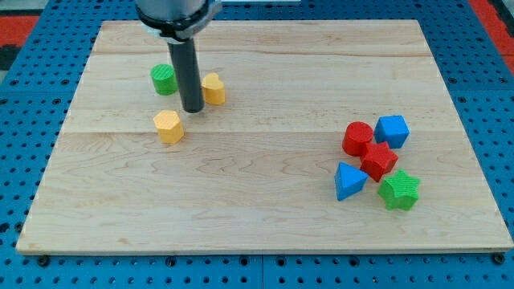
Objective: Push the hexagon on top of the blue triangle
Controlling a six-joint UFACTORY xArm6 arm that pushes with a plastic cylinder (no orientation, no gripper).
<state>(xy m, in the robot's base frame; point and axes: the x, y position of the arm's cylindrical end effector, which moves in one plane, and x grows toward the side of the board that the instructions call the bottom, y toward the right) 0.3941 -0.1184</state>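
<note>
A yellow hexagon (169, 126) lies on the wooden board at the view's left. A blue triangle (348, 181) lies at the view's right, in a cluster of blocks. My tip (193, 109) rests on the board just above and to the right of the yellow hexagon, a small gap apart. It stands between a green round block (164, 79) on its left and a yellow heart-like block (214, 88) on its right.
Around the blue triangle lie a red round block (357, 138), a blue cube-like block (392, 131), a red star-like block (378, 160) and a green star-like block (399, 189). The wooden board (265, 217) sits on a blue pegboard.
</note>
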